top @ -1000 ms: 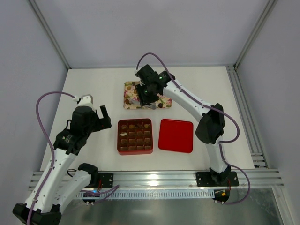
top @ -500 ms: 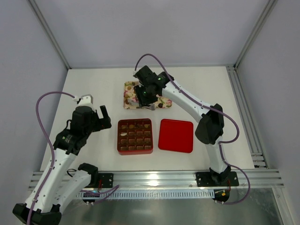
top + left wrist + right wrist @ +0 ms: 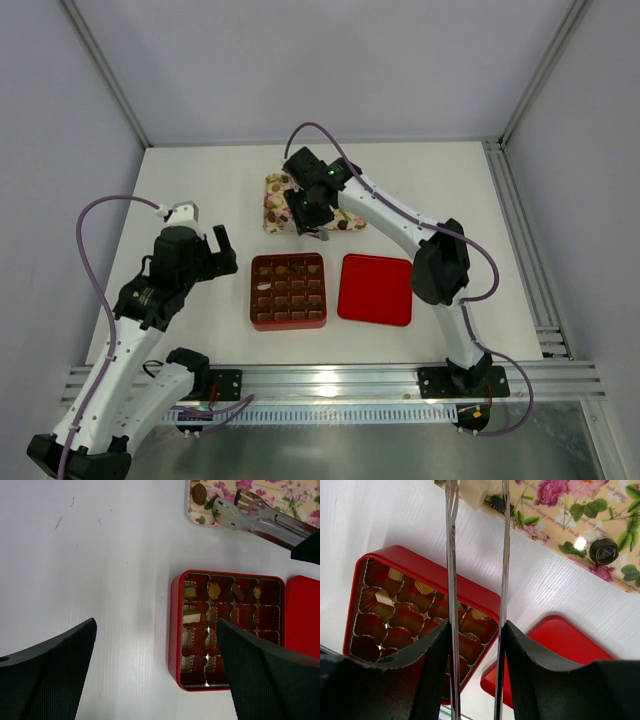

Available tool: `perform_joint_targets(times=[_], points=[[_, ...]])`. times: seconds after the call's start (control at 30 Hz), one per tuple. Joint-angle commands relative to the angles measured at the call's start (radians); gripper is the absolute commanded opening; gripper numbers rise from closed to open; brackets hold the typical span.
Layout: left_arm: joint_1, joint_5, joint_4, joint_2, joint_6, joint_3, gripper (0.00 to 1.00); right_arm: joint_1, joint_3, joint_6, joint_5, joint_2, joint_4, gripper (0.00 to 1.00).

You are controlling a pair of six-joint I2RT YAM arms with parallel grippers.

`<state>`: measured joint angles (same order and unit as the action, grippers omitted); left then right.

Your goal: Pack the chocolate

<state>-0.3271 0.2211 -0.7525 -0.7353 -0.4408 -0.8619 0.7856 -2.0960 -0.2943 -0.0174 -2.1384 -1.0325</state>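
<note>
My right end effector [image 3: 476, 635] is closed on a pair of long silver metal tongs [image 3: 452, 555]. One arm of the tongs lies against each finger, and the two arms stand a little apart. The tips of the tongs reach over the near edge of the pink-and-cream flowered rectangular tray [image 3: 272, 190], which lies on the white bench [image 3: 190, 180] behind the square red box [image 3: 254, 292]. Between the tips I see a whitish piece [image 3: 474, 492], but I cannot tell if the tongs touch it. On the tray there is also a round dark chocolate [image 3: 604, 551] toward the right side and a brown oval chocolate [image 3: 199, 493] at the near left corner, just beside the tips. Inside the red box, in its brown gridded insert [image 3: 220, 640], a few small tan and brown chocolates [image 3: 215, 591] sit in the back row, and one pale chocolate [image 3: 191, 617] sits in the second row at the left. The flat red lid [image 3: 376, 290] lies just beside the box on its right. My left end effector [image 3: 156, 630] is open, with its fingers spread wide, and it hovers over the bench to the left of the box.
</note>
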Motion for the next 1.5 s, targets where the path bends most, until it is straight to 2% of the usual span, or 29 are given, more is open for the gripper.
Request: perform_joint_targets(times=[0.0, 0.37, 0.53, 0.6, 1.47], points=[[0.003, 0.015, 0.022, 0.010, -0.004, -0.009, 1.00, 0.010, -0.022, -0.006, -0.019, -0.003, 0.018, 0.48], [0.003, 0.014, 0.022, 0.011, -0.004, -0.009, 1.00, 0.017, -0.001, 0.001, -0.036, 0.009, 0.014, 0.37], [0.003, 0.012, 0.022, 0.011, -0.004, -0.009, 1.00, 0.017, 0.033, 0.003, -0.047, 0.035, 0.017, 0.38], [0.003, 0.012, 0.022, 0.010, -0.004, -0.009, 1.00, 0.017, 0.039, 0.003, -0.058, 0.046, 0.015, 0.43], [0.003, 0.014, 0.022, 0.010, -0.006, -0.008, 1.00, 0.017, 0.030, 0.003, -0.052, 0.086, 0.005, 0.45]])
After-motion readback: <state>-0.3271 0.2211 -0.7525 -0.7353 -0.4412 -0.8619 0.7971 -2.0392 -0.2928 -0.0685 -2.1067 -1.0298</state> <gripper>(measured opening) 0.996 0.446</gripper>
